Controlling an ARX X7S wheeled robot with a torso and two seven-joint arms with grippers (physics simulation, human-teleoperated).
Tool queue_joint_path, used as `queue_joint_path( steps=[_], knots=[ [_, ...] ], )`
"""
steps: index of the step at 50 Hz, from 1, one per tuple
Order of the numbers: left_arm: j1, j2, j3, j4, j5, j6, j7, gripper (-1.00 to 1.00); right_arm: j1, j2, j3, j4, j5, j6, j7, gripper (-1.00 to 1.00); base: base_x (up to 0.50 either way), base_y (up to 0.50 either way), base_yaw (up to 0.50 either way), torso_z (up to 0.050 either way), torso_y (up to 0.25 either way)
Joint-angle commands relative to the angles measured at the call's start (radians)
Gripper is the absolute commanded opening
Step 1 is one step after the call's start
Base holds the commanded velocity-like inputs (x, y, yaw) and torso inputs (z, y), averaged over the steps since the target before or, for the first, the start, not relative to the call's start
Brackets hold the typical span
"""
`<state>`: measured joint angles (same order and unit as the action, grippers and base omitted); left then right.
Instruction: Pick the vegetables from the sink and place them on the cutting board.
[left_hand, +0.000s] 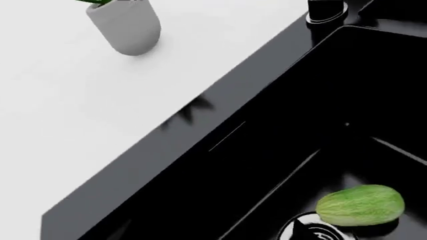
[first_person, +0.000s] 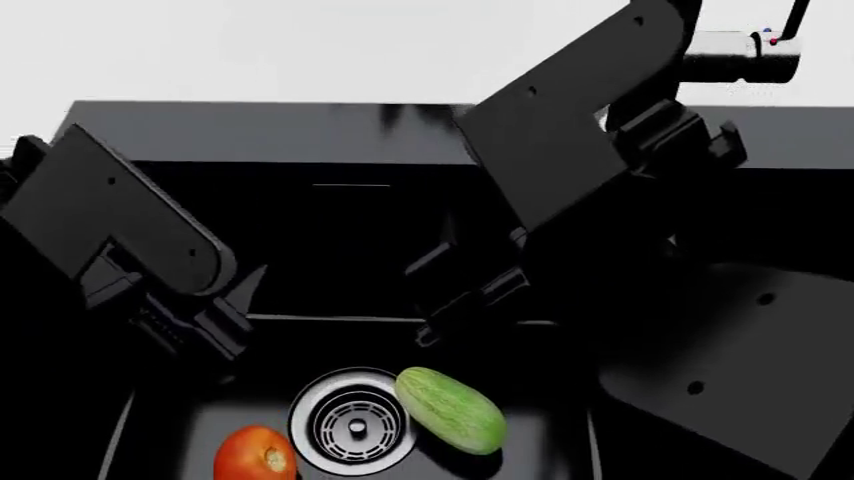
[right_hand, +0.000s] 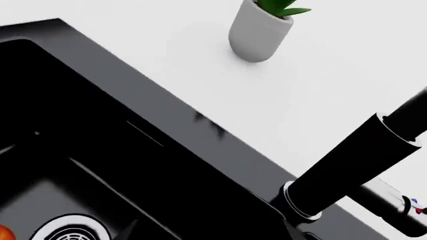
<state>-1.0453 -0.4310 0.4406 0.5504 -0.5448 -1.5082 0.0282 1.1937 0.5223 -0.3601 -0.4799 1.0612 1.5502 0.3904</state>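
Cucumber (first_person: 451, 409) at 3 o'clock of drain (first_person: 355, 428), tomato (first_person: 255, 455) at 8; both untouched in sink (first_person: 187, 130). Arms hover above, staging; can't tell either gripper's opening.

Premises: a kitchen. Evidence: black sink (first_person: 400, 260) with steel drain strainer (first_person: 355, 428), tall faucet (right_hand: 347, 165), white countertop (left_hand: 80, 125). Potted plant (right_hand: 261, 30) stands on it.

A glossy black sink (first_person: 561, 440) with a ribbed steel drain strainer (first_person: 355, 429) holds a shiny red tomato (first_person: 254, 455) and a matt, faintly striped cucumber (first_person: 451, 409); the white tabletop (left_hand: 80, 115) looks smooth.
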Motion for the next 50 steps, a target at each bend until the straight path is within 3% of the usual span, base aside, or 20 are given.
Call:
queue_joint_path(
  steps=[1,7,25,50],
  knots=[
    [-0.028,-0.086,0.150,-0.047,-0.095,-0.040,0.068,1.00,0.051,0.078,-0.050,0.034,0.198,-0.015,0.130,1.00,0.00,0.00,0.00,0.000,0.000],
    [-0.061,-0.128,0.300,-0.067,-0.117,-0.031,0.118,1.00,0.067,0.079,-0.056,0.035,0.254,-0.012,0.175,1.00,0.00,0.00,0.00,0.000,0.000],
    [-0.048,-0.132,0.330,-0.101,-0.196,0.042,0.196,1.00,0.036,0.114,-0.151,0.020,0.217,-0.080,0.143,1.00,0.00,0.00,0.00,0.000,0.000],
    [-0.084,-0.068,0.512,-0.388,-0.095,0.171,0.272,1.00,0.023,0.136,-0.222,0.029,0.182,-0.150,0.094,1.00,0.00,0.00,0.00,0.000,0.000]
  ],
)
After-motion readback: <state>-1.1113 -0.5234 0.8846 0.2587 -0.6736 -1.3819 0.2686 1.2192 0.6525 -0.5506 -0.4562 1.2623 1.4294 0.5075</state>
